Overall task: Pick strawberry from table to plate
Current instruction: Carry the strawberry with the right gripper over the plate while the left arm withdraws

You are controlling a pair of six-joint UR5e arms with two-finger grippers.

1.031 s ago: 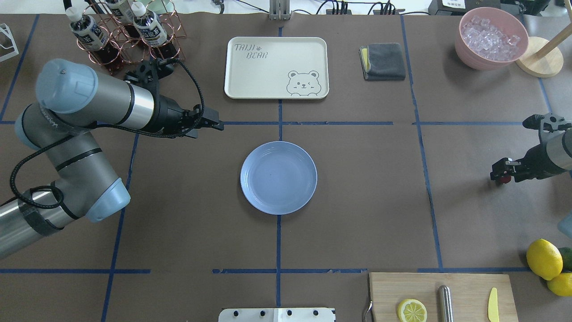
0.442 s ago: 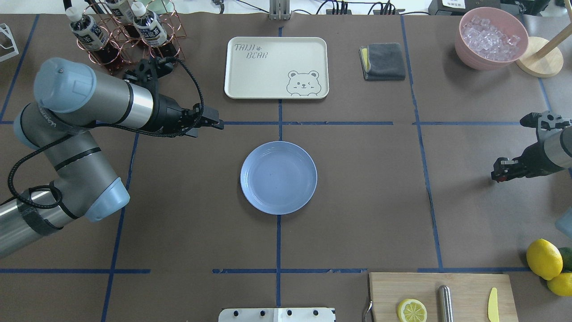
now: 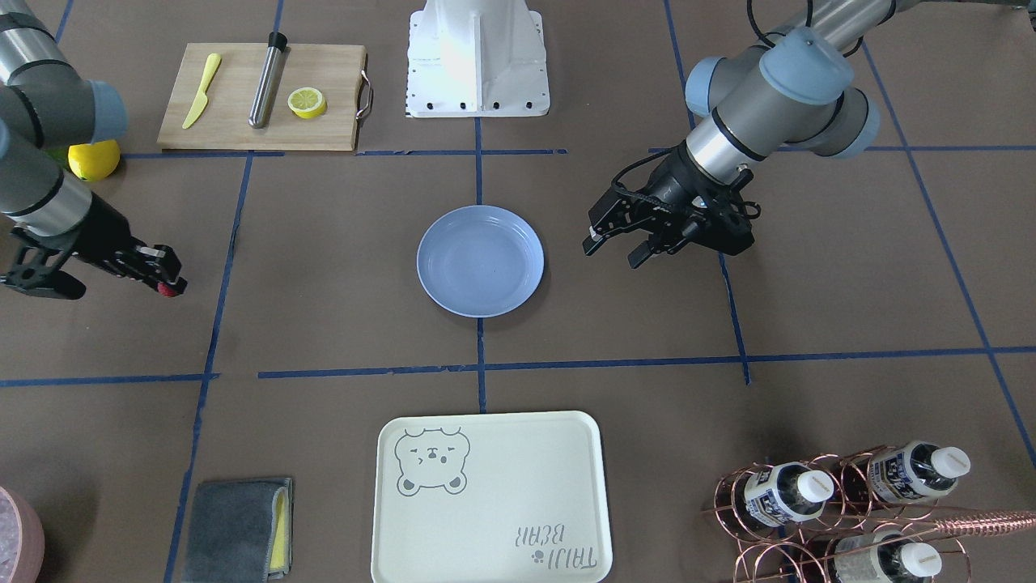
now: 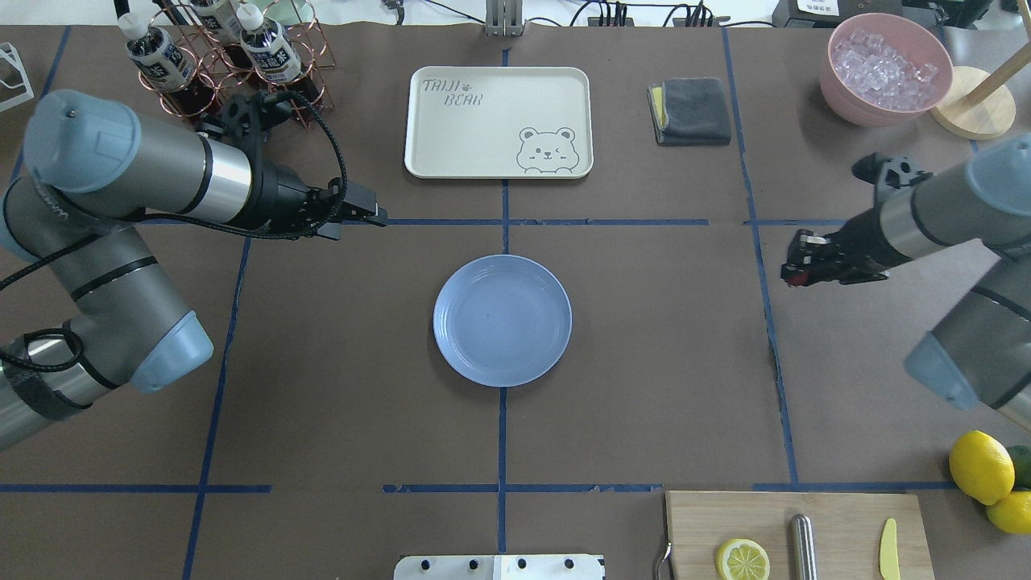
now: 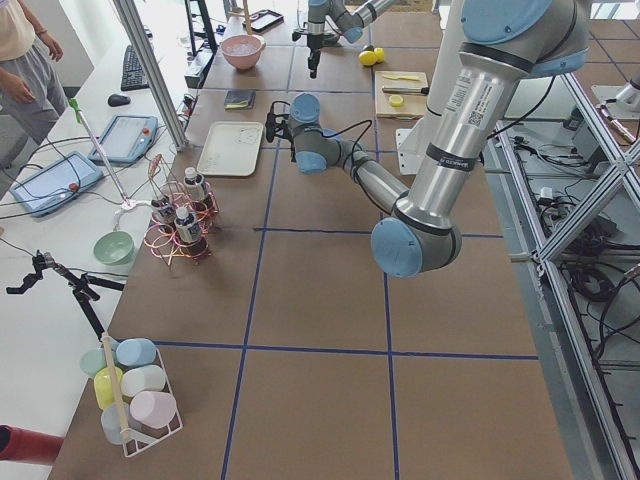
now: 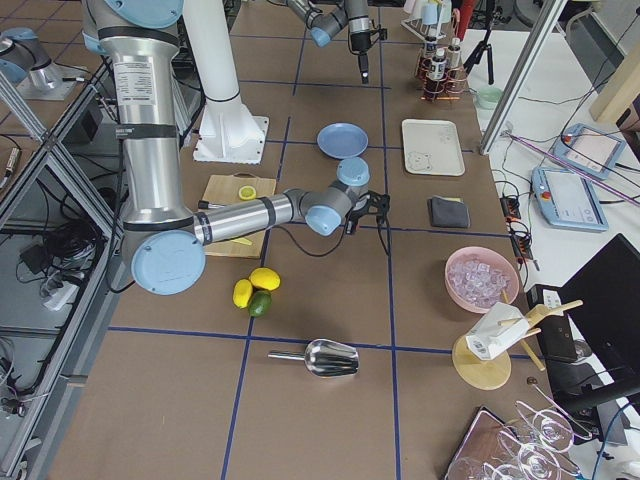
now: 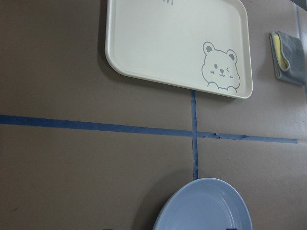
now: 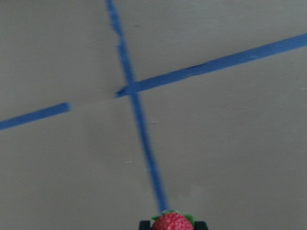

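Near edge of worktop (image 4: 644, 362), robot's right: cutting board (image 4: 846, 519) carrying lemon half (image 4: 743, 559), steel rod (image 4: 801, 546) and yellow knife (image 4: 888, 549); whole lemons (image 4: 980, 466) just beside it at the right edge. Mid-worktop: light-blue plate (image 4: 503, 320) sitting on the centre tape line. Right of it and well apart: right end effector (image 4: 793, 270), closed down on the strawberry (image 4: 797, 279), berry pinched at the fingertips and held above the worktop near a blue tape crossing; red body and green cap visible at the bottom of the right wrist view. So: strawberry in the grip, not on the plate. Left of the plate and slightly farther out: left end effector (image 4: 370, 216), fingers spread apart, nothing held. Far row: cream bear-print tray (image 4: 499, 121) in line with the plate, folded grey cloth (image 4: 691, 110) to its right, pink bowl (image 4: 838, 89) of ice cubes at far right, copper wire rack (image 4: 242, 68) of bottles at far left.
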